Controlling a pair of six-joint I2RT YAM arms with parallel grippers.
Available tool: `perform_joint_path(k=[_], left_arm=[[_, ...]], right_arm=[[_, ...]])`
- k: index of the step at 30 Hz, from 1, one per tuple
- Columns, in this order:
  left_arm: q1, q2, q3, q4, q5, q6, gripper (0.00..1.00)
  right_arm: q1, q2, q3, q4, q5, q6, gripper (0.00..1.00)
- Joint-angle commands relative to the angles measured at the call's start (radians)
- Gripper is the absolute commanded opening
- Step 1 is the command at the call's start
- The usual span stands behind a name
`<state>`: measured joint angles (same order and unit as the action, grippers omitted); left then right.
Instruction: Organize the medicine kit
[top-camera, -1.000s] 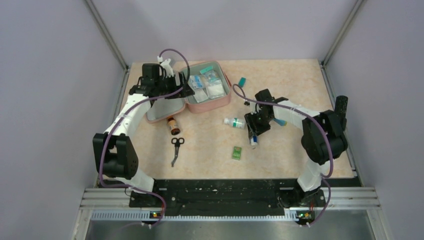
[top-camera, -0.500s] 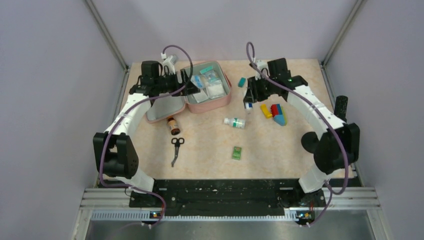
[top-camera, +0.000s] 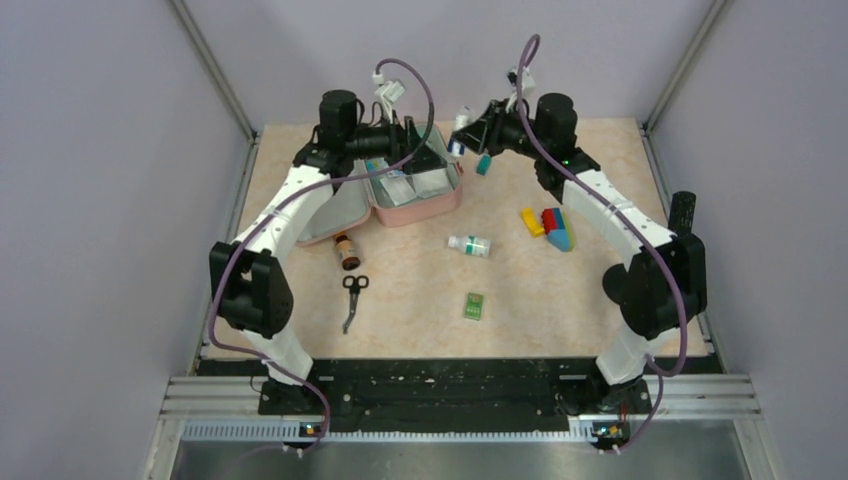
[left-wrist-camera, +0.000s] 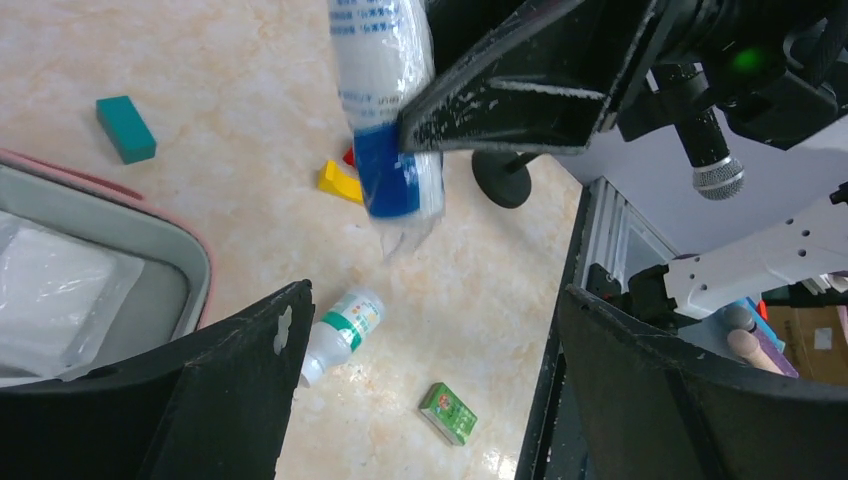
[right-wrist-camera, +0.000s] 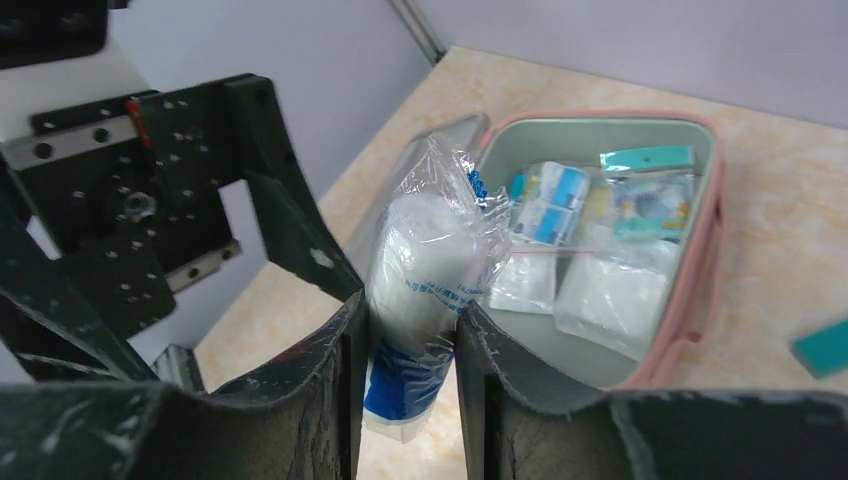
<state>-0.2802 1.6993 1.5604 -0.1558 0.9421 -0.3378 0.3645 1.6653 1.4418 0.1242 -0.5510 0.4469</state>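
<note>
Heads up: your right fingers (right-wrist-camera: 490, 380) have come up off the desk (top-camera: 580, 300) and are now clamped on the plastic-wrapped bandage roll (right-wrist-camera: 425, 260), holding it in the air just beside the medicine kit (top-camera: 415, 212). The kit sits open at the far side of the desk, left of middle, with packets already inside. Your left fingers (left-wrist-camera: 270, 340) have swung over the kit and spread wide, empty, facing the roll. Looks like a handoff or drop-in is next. The small bottle (top-camera: 469, 245), scissors (top-camera: 352, 300) and green box (top-camera: 474, 305) are still out.
</note>
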Motion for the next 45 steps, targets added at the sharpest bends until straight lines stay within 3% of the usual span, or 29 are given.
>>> perform_joint_path(k=[1,6,13,17,22,24,29,35,40,45], left_arm=[[-0.018,0.055,0.064,0.052,0.032,-0.009,0.96],[-0.02,0.096,0.08,0.1,0.009,-0.047,0.92],[-0.019,0.12,0.106,0.136,0.036,-0.062,0.76],[-0.018,0.116,0.099,0.188,0.062,-0.079,0.75],[-0.018,0.128,0.104,0.196,0.076,-0.086,0.55],[-0.016,0.128,0.102,0.196,0.066,-0.083,0.5],[0.004,0.129,0.103,0.144,-0.005,-0.046,0.45],[0.053,0.151,0.131,-0.02,-0.181,0.06,0.33],[0.068,0.225,0.167,-0.078,-0.344,0.108,0.29],[0.067,0.339,0.276,-0.142,-0.622,0.13,0.23]], right_arm=[[0.04,0.021,0.073,0.165,-0.078,0.088,0.34],[0.074,0.033,0.068,0.211,-0.131,0.071,0.33],[0.079,0.051,0.062,0.209,-0.113,0.076,0.33],[0.081,0.055,0.051,0.195,-0.095,0.076,0.33],[0.08,0.065,0.061,0.19,-0.1,0.075,0.35],[0.081,0.07,0.063,0.183,-0.098,0.071,0.43],[0.07,0.046,0.069,0.119,-0.062,0.049,0.96],[-0.019,-0.07,0.015,0.028,-0.075,-0.005,0.99],[-0.084,-0.146,-0.076,-0.068,-0.07,-0.075,0.99],[-0.093,-0.208,-0.144,-0.184,-0.008,-0.204,0.99]])
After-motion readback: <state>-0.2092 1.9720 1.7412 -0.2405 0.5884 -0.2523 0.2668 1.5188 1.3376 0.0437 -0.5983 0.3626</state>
